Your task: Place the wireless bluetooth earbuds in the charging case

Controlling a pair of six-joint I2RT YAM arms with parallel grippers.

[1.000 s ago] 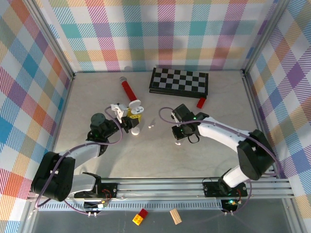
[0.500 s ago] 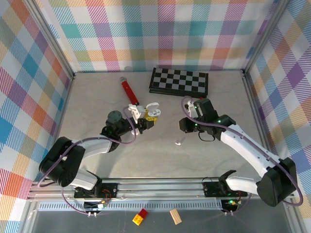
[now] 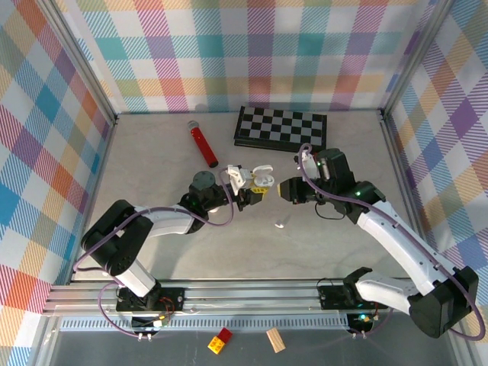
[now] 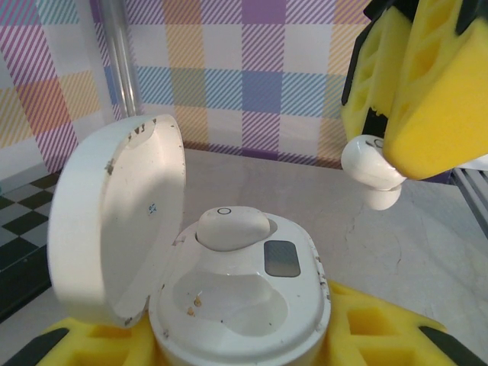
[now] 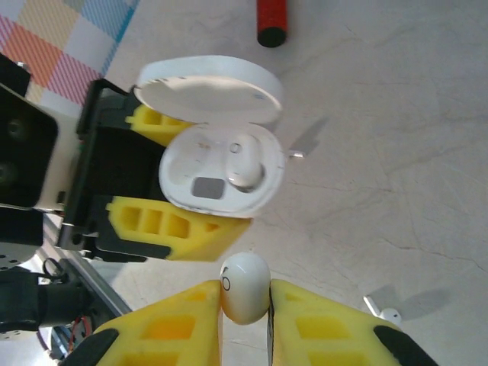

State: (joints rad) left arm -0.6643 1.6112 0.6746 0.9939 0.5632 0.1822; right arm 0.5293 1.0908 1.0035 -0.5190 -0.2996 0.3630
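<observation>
Well, the right pincer point(image 3: 292, 188) is pinching one white earbud point(image 5: 244, 288) by its round head, with the yellow pads pressing on both sides, and a part of the earbud is sticking out beyond the pads. The left pincer point(image 3: 252, 194) is gripping the charging case point(image 4: 301, 301) by its lower body. The lid point(image 4: 114, 221) is standing open, and the case is hanging just in front of the right pincer's tips, apart from them. A second earbud point(image 4: 232, 227) is already sitting in one well, and the well beside it is waiting free. A third earbud point(image 5: 387, 313) is lying on the table point(image 3: 229, 252), near the right pincer. I am judging the earbud to be very light, stiff and glossy, so it is likely turning or slipping easily between soft pads. Taking it across the head and leaving the lower end free seems to me the right hold. Only gentle pressure is needed, because a hard squeeze may shoot it out.
</observation>
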